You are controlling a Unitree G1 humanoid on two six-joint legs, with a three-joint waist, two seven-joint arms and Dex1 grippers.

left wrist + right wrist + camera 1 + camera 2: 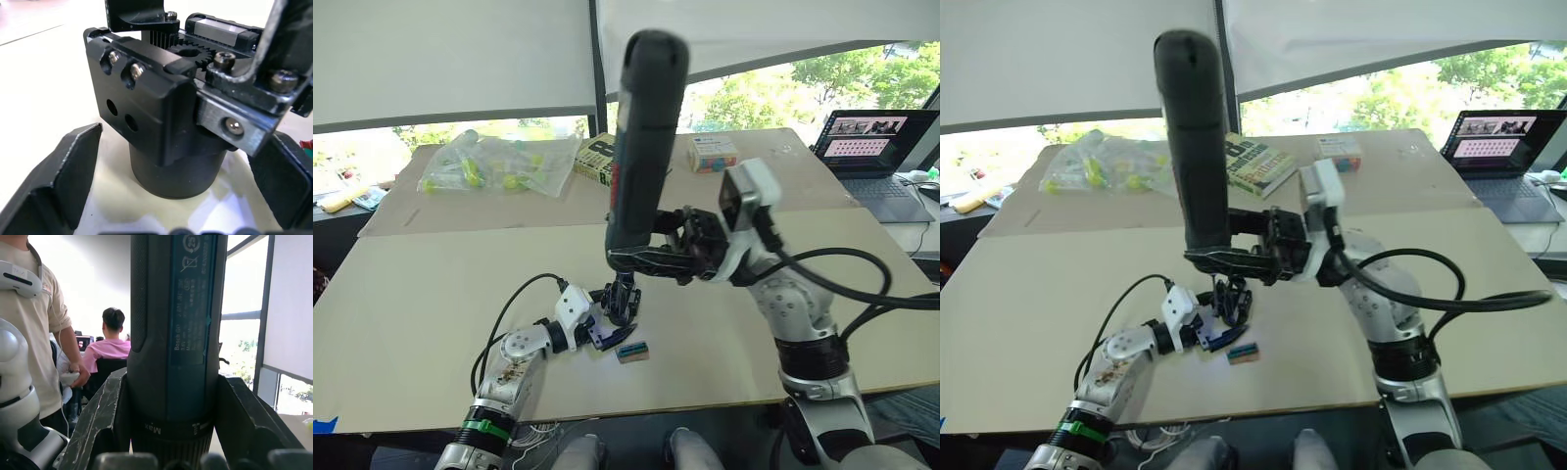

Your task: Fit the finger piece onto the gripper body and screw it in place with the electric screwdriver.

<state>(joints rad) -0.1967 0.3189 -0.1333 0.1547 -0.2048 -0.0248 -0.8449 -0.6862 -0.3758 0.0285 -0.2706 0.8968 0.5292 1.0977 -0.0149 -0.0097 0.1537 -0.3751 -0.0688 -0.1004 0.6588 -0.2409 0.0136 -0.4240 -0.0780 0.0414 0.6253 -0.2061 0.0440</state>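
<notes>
The electric screwdriver (641,147), a thick black cylinder, stands upright with my right gripper (651,257) shut on its lower end; the right wrist view shows both fingers (102,416) pressed against its barrel (171,333). Directly below it on the table sits the gripper body (622,299), a black block on a round base (176,166). A black piece (132,14) that looks like the finger piece rises from the body's top beside a screw head. My left gripper (605,331) is open, its fingers (63,181) on either side of the base without touching it. The screwdriver's bit is hidden.
A small teal-and-red block (632,351) lies just right of my left gripper. At the table's far side are a plastic bag of yellow-green items (499,162), a book (595,159) and a small box (713,152). A laptop (876,147) sits far right. One person stands and another sits behind.
</notes>
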